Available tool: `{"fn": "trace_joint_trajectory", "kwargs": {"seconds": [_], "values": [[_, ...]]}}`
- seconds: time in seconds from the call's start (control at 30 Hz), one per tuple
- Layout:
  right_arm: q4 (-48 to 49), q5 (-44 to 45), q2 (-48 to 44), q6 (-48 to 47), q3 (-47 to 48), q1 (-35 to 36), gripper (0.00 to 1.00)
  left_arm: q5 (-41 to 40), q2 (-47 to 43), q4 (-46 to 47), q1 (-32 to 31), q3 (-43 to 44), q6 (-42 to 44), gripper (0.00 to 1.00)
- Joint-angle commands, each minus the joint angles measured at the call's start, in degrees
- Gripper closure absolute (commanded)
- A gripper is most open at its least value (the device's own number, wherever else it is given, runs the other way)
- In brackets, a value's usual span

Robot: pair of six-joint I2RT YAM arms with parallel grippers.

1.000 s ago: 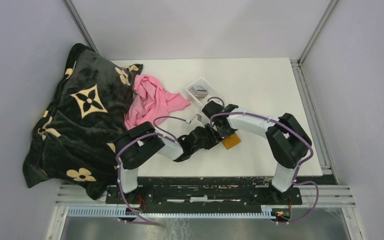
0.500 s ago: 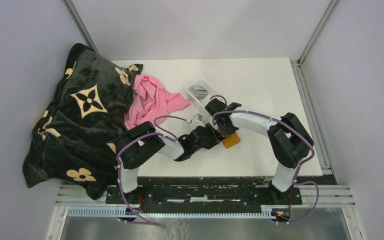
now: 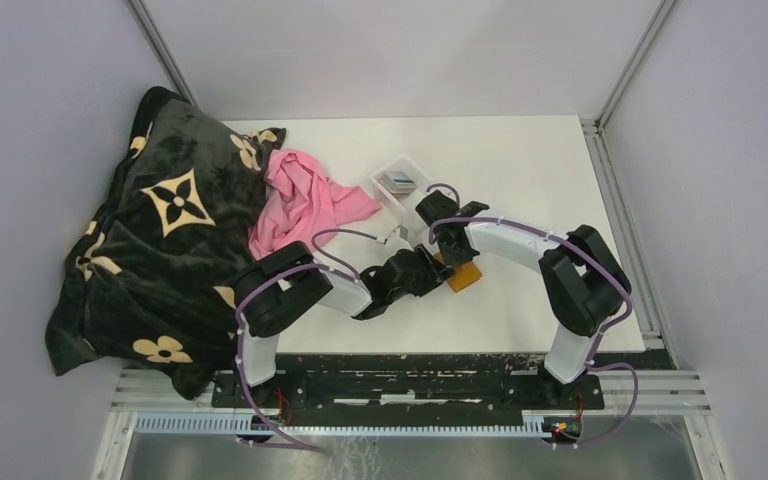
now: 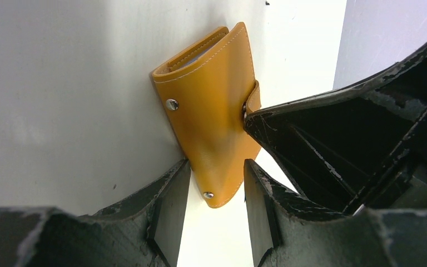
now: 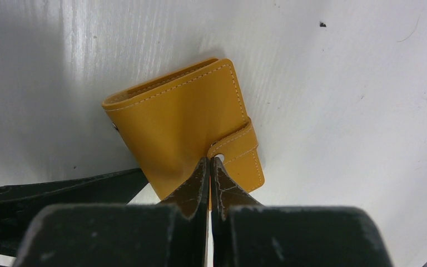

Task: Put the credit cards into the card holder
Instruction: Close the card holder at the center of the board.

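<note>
Both wrists have edged to the right since a second ago, and the orange corner you can see from above has slid a touch farther with them.

Nearest you, a black mounting rail [image 3: 410, 385] carries the two arm bases. Just beyond, the left pincer [image 3: 430, 268] [image 4: 216, 167] stands part open, with the near corner of the card holder [image 3: 465, 276] [image 4: 211, 128] [image 5: 183, 133] in its gap. The right pincer [image 3: 450, 255] [image 5: 210, 164] is closed, its tips against the strap [image 5: 239, 150]. You cannot tell whether any leather is pinched between them.

The card holder is folded, near the middle of the white bench [image 3: 520, 160]. Whether it lies flat or tilted is unclear.

Farther back a clear tray [image 3: 422, 175] holds the credit cards [image 3: 397, 181], a short way from the holder. Left of it lies a pink cloth [image 3: 305, 205]. A dark blanket [image 3: 150, 240] with cream flowers is heaped over the bench's left side and hangs off that edge.

Pale grey walls [image 3: 380, 50] and metal frame posts [image 3: 155, 40] close the space.

From above, both wrists cover most of the holder, and the right wrist hides the tray's near end. The cards are too small to count.
</note>
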Motion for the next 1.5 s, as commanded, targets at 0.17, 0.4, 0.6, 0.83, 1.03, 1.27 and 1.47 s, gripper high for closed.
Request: {"fn": "trace_joint_trajectory", "kwargs": {"seconds": [0.17, 0.4, 0.6, 0.83, 1.03, 1.27, 1.47], "values": [[2.0, -0.46, -2.19, 1.35, 1.02, -0.49, 0.99, 0.3, 5.6, -17.98, -0.35, -0.69, 3.55, 0.49], [2.25, -0.36, -1.69, 1.52, 1.46, -1.07, 0.99, 0.34, 6.13, -21.07, -0.41, 0.49, 3.73, 0.49], [2.65, -1.19, -1.54, 2.0, 1.96, -2.61, 0.99, 0.44, 6.55, -23.83, -0.33, 0.85, 3.56, 0.49], [3.38, -2.81, 0.32, 2.81, 3.39, -3.45, 0.99, 0.9, 7.43, -26.14, -0.33, 2.09, 3.8, 0.49], [4.04, -3.99, 1.54, 3.31, 3.67, -4.31, 0.99, 1.22, 8.21, -27.79, -0.33, 3.27, 4.5, 0.49], [4.46, -5.67, 2.49, 4.11, 2.34, -5.69, 0.99, 1.47, 9.29, -29.44, -0.34, 4.85, 4.96, 0.49], [4.91, -6.72, 3.87, 5.05, 2.42, -7.22, 0.99, 1.71, 9.67, -30.57, -0.34, 5.25, 5.07, 0.49]]}}
